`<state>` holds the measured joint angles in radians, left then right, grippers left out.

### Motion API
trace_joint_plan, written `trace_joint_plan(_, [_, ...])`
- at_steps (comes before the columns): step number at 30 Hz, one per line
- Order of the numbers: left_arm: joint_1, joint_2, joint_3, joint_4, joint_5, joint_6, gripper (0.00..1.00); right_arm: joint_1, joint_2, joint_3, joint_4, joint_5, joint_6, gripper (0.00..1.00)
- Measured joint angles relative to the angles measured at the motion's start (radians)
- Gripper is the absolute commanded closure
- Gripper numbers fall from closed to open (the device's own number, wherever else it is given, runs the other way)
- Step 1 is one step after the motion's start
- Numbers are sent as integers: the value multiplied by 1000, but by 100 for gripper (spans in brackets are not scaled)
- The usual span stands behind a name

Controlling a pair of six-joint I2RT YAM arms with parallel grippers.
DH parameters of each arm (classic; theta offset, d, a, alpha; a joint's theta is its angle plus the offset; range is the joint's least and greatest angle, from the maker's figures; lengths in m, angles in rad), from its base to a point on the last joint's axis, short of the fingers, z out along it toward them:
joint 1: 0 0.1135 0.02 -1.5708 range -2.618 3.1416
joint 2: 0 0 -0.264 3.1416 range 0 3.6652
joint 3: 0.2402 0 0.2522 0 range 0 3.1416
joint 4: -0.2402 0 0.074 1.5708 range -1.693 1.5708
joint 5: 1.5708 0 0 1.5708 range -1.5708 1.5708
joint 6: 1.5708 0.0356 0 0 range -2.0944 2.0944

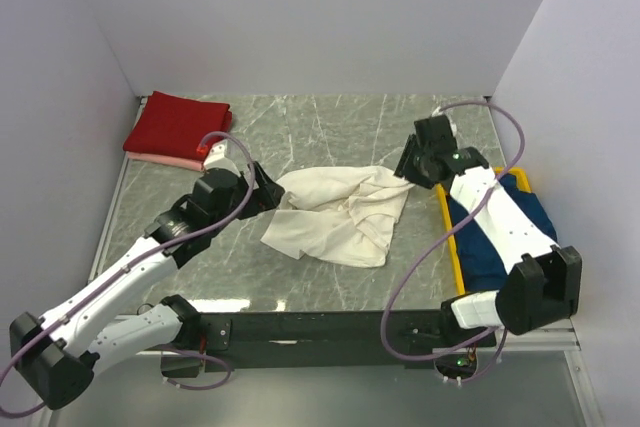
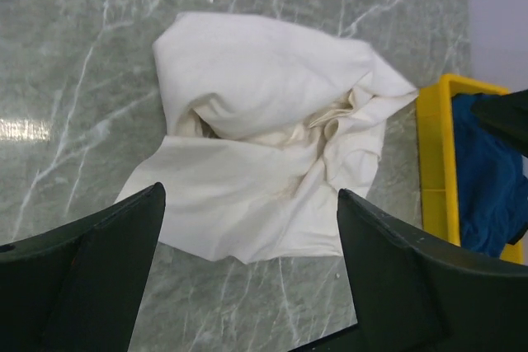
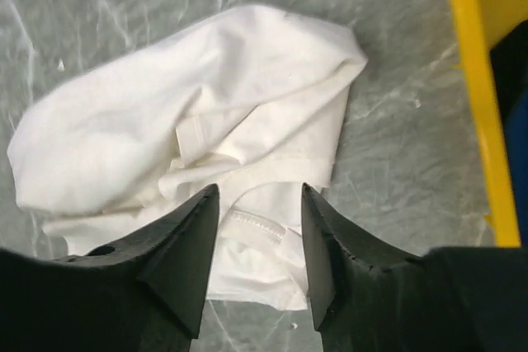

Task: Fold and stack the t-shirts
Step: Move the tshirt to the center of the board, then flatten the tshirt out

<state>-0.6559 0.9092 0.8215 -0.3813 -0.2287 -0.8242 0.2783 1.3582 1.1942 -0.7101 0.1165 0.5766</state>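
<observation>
While the crumpled cream t-shirt [image 1: 335,215] lies between them, the left gripper [image 2: 249,195] and right gripper [image 3: 260,190] both gape empty.

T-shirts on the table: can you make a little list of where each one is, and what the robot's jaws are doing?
cream t-shirt: crumpled, middle of the table
red t-shirt: folded, far left corner
pink t-shirt: under the red one, only its edge shows
navy t-shirt: in the yellow bin, right side
left jaws: open wide, holding nothing
right jaws: open, over the cream t-shirt's edge
</observation>
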Motion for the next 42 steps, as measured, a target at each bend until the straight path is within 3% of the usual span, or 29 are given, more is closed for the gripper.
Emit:
trace_joint_plan(5, [0, 64, -79, 38, -2, -67, 16, 118, -144, -225, 108, -23, 17, 47])
trace_joint_plan(12, [1, 118, -224, 76, -55, -177, 26, 436, -240, -480, 241, -20, 171, 47])
trace_joint_plan(21, [0, 333, -297, 239, -46, -216, 33, 682, 20, -340, 335, 51, 284, 39])
trace_joint_plan(25, [-11, 385, -301, 278, -45, -218, 56, 722, 140, -237, 359, 93, 304, 37])
trace_joint_plan(29, [-50, 410, -303, 317, -38, -222, 95, 735, 255, -183, 359, 131, 318, 38])
trace_joint_plan(30, [-63, 411, -305, 321, -38, -224, 99, 736, 277, -183, 356, 135, 321, 41])
trace_joint_plan(33, [-112, 406, -312, 332, -33, -230, 99, 736, 315, -203, 342, 149, 331, 51])
trace_joint_plan(37, [-196, 369, -314, 333, -25, -238, 99, 735, 303, -276, 342, 172, 349, 99])
trace_joint_plan(39, [-241, 343, -314, 332, -21, -240, 99, 732, 266, -314, 344, 183, 357, 100])
trace_joint_plan(42, [-284, 296, -314, 327, -11, -240, 82, 719, 195, -381, 319, 203, 375, 100])
